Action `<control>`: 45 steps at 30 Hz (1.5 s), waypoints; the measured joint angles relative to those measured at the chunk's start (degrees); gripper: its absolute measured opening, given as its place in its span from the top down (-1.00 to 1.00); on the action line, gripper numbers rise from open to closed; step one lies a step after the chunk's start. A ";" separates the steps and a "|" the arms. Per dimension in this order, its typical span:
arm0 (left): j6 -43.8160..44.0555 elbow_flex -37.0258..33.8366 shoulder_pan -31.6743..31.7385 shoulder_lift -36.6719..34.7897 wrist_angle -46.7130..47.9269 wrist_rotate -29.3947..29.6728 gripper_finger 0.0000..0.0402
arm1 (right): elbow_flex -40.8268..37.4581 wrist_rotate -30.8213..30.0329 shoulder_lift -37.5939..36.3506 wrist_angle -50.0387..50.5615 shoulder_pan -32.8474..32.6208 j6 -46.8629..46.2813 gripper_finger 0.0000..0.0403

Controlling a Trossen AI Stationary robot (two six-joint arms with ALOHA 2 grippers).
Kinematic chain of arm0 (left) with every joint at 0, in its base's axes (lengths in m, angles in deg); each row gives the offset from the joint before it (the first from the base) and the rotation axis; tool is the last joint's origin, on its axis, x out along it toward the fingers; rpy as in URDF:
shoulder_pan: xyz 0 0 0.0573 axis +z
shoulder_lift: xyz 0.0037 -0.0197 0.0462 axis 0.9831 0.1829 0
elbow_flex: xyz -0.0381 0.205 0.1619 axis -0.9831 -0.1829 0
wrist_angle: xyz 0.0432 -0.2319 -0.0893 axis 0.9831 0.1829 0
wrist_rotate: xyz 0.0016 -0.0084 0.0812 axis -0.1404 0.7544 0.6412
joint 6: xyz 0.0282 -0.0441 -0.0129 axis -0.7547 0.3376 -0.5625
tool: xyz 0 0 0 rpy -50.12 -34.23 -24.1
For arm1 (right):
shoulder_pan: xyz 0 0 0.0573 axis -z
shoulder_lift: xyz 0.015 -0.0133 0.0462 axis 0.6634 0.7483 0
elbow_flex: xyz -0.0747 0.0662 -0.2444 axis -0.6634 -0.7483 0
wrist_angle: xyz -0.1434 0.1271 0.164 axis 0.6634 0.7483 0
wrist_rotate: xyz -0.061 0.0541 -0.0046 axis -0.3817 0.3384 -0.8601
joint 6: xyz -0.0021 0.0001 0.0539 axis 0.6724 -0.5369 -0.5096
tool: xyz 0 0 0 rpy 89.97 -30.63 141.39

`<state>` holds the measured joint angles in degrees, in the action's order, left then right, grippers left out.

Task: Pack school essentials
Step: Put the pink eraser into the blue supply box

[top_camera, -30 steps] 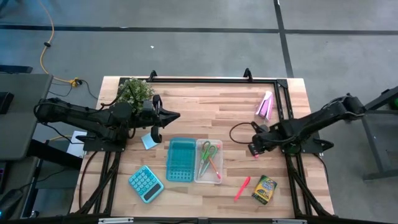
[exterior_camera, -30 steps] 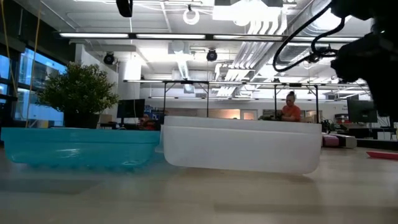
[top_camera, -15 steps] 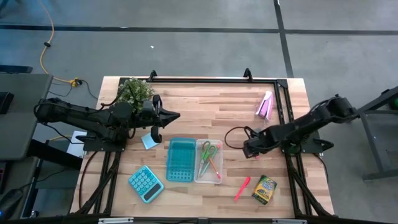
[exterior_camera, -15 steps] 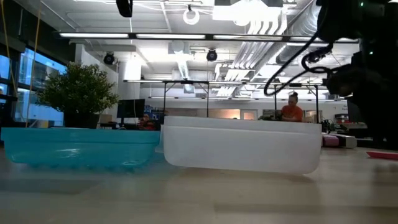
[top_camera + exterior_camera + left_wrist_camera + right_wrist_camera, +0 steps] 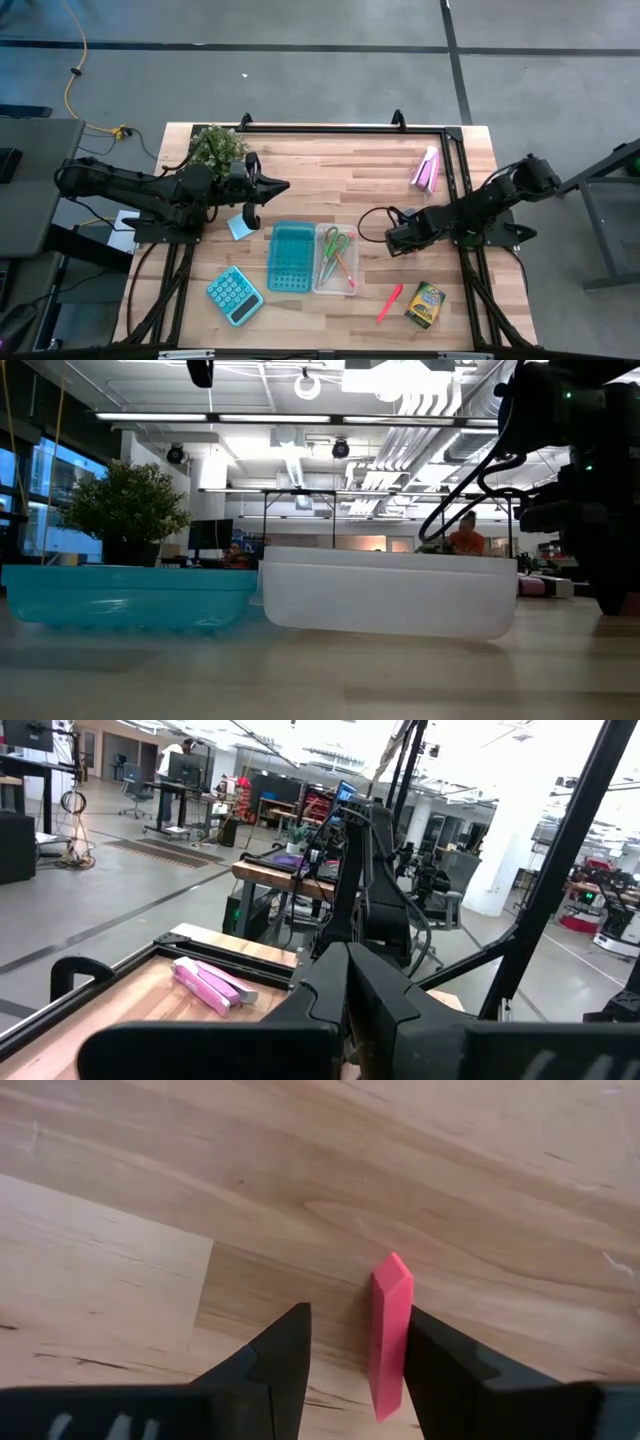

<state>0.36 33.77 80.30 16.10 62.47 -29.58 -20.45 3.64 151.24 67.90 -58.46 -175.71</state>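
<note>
r gripper point(image 5: 355, 1355) over table w/ pink eraser point(image 5: 389, 1335)
eraser sat between its part-spread fingers, against one finger, above bare wood just right of clear tray point(image 5: 335, 259). l gripper point(image 5: 283, 185) pressed together, idle.

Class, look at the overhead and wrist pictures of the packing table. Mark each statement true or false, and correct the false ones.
1. The green-handled scissors lie in the clear tray. True.
2. The calculator lies inside the teal tray. False: it lies on the table beside that tray.
3. A pink eraser sits between the right gripper's fingers. True.
4. The crayon box is in the clear tray. False: it lies on the table, next to the pink marker.
5. The left gripper is open. False: it is shut.
</note>
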 joint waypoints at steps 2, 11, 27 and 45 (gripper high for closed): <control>0.00 0.00 0.00 0.00 0.00 0.00 1.00 | -0.06 0.01 -0.16 -0.42 0.00 0.00 0.31; 0.00 0.02 0.00 0.00 0.00 0.00 1.00 | -0.15 0.11 -0.35 0.00 0.02 0.18 0.44; 0.02 0.02 0.00 0.00 0.00 -0.02 1.00 | -0.26 0.30 -0.31 0.40 0.02 0.49 0.89; 0.02 0.02 0.00 0.02 -0.31 0.37 1.00 | -0.52 -16.64 -24.46 -7.52 0.04 15.66 0.97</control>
<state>0.38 33.79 80.30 16.12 62.16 -29.21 -20.97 -12.99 126.78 60.39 -58.42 -160.05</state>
